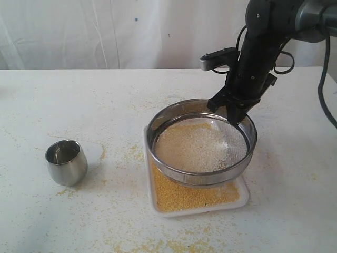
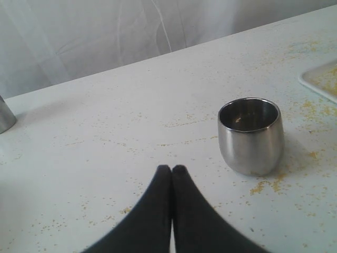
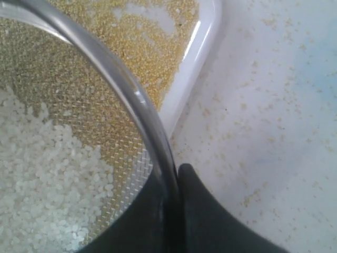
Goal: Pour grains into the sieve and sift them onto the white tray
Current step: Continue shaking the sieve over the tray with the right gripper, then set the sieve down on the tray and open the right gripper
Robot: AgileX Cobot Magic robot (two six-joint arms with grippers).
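Observation:
The steel sieve [image 1: 201, 141] hangs just above the white tray [image 1: 241, 199], held by its far right rim. My right gripper [image 1: 235, 108] is shut on that rim [image 3: 152, 124], one finger inside the ring and one outside. Whitish coarse grains [image 1: 192, 147] lie on the mesh [image 3: 73, 100]; fine yellow grains [image 1: 184, 196] cover the tray [image 3: 202, 58] below. My left gripper [image 2: 172, 168] is shut on nothing, low over the table, a little way from the small steel cup [image 2: 250, 135], which stands upright and looks empty [image 1: 66, 162].
Yellow grains [image 1: 158, 245] are scattered over the white table, thickest along the front edge and beside the tray. A white curtain hangs behind the table. Part of another metal object [image 2: 5, 116] shows at the edge of the left wrist view.

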